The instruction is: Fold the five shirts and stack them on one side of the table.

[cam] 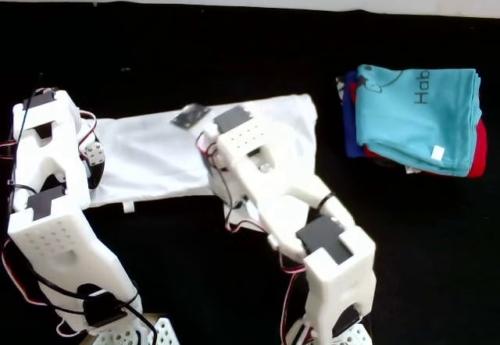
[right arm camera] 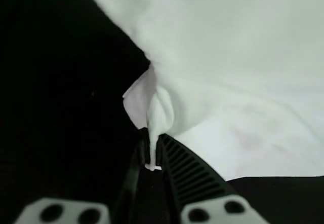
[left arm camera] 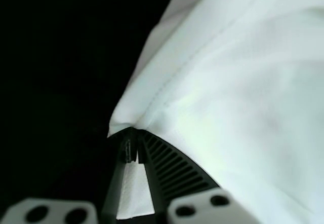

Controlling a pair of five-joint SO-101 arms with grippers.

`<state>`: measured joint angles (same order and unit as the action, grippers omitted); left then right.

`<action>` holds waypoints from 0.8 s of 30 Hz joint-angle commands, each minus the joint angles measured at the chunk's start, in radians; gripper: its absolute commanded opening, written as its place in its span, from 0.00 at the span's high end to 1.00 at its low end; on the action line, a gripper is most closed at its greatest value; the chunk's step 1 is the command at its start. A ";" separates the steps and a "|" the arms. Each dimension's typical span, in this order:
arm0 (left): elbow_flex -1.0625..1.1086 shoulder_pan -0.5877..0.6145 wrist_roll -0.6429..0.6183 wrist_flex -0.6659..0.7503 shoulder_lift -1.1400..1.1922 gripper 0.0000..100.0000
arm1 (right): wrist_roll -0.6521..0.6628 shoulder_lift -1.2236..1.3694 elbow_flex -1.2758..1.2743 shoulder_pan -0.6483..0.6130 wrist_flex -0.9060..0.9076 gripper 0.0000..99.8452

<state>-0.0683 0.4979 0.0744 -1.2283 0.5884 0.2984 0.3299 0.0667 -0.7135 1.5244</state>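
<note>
Grippers (left arm camera: 132, 150) (right arm camera: 151, 155) both tight on shirt (cam: 156, 158)

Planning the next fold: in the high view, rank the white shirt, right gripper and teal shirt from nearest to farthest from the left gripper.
1. The white shirt, pinched in the left gripper.
2. The right gripper, at centre, on that shirt's lower edge.
3. The teal shirt, folded, at far right.

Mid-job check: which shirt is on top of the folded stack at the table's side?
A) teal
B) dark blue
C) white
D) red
A: the folded teal cloth shirt tops the stack, with edges of a red shirt and a dark blue shirt showing beneath; the white cloth shirt lies apart, spread out.
</note>
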 commanded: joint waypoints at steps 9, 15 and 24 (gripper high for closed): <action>0.001 0.004 -0.005 0.046 0.001 0.99 | 0.012 -0.008 0.047 -0.030 0.058 0.95; 0.001 0.004 -0.005 0.046 0.001 0.99 | 0.012 -0.008 0.051 -0.028 0.056 0.77; 0.001 0.004 -0.005 0.046 0.001 0.99 | 0.060 -0.012 0.038 -0.044 0.147 0.80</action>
<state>-0.0683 0.4979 0.0744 -1.2283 0.5884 0.3199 0.3299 0.0713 -0.7411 1.6395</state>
